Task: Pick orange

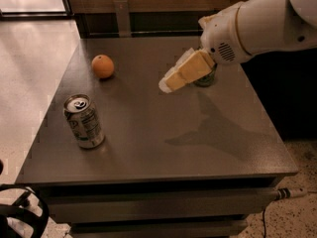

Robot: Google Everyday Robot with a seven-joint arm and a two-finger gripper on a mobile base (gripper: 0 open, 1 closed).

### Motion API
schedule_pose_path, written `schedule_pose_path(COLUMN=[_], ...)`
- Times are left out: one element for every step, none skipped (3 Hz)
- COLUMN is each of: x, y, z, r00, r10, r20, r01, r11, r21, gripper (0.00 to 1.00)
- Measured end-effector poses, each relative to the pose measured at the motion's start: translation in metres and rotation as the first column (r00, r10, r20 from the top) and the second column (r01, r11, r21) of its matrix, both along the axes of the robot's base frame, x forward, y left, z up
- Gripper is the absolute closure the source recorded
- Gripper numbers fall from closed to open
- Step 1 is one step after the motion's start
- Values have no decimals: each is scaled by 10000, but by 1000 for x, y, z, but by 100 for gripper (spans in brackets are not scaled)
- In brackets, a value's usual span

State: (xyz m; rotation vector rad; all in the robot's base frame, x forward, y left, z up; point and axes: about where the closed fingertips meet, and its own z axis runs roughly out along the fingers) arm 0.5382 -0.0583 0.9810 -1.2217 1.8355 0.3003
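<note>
The orange (103, 66) is a small round fruit sitting on the dark grey table (148, 148) at its far left. My gripper (167, 84) hangs above the middle of the table on the white arm that comes in from the upper right. It points left toward the orange and is well to the orange's right, with nothing in it.
A white and green can (84, 121) stands upright near the table's front left. A green can (205, 78) stands at the back right, mostly hidden behind my gripper. Tiled floor lies to the left, and a dark cabinet to the right.
</note>
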Motion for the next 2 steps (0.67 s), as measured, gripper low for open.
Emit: schedule_pose_path(x=[15, 44], y=[21, 61], z=[-5, -18], r00=[9997, 9978], r10=[206, 473], r20=[135, 474], r01=[-210, -526], r11=[9993, 9915], r21=[299, 1192], gripper=[0, 0])
